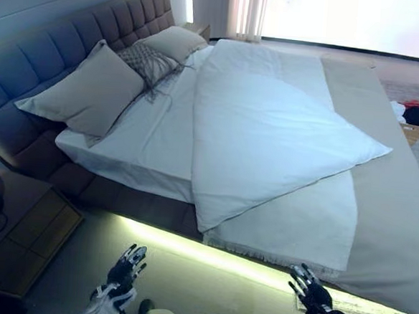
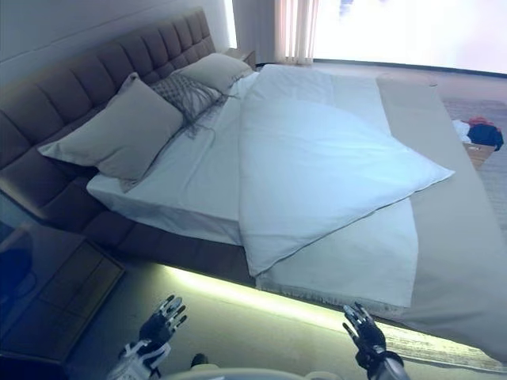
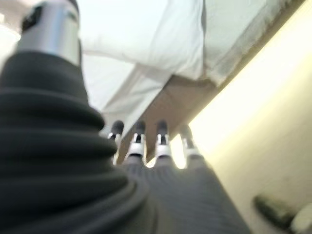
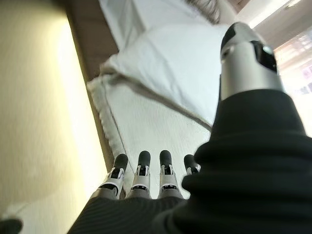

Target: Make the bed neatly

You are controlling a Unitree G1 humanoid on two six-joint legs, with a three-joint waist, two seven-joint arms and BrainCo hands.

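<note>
A wide bed (image 1: 128, 194) with a tufted headboard (image 1: 74, 32) lies ahead of me. Its white duvet (image 1: 268, 139) lies askew, one corner hanging over the near edge and one pointing right. A beige blanket (image 1: 385, 212) covers the foot end. Two plain pillows (image 1: 85, 91) and a patterned cushion (image 1: 150, 61) lean at the head. My left hand (image 1: 124, 269) and right hand (image 1: 308, 290) hover low before the bed's near side, fingers straight, holding nothing. The right wrist view shows the duvet corner (image 4: 161, 73) past the fingers (image 4: 141, 170).
A wooden nightstand (image 1: 17, 237) stands at my left by the headboard. A lit strip (image 1: 210, 254) glows under the bed's near edge. A box with clothes (image 1: 413, 117) sits on the floor beyond the bed's foot end. Curtains (image 1: 248, 12) hang by the bright window.
</note>
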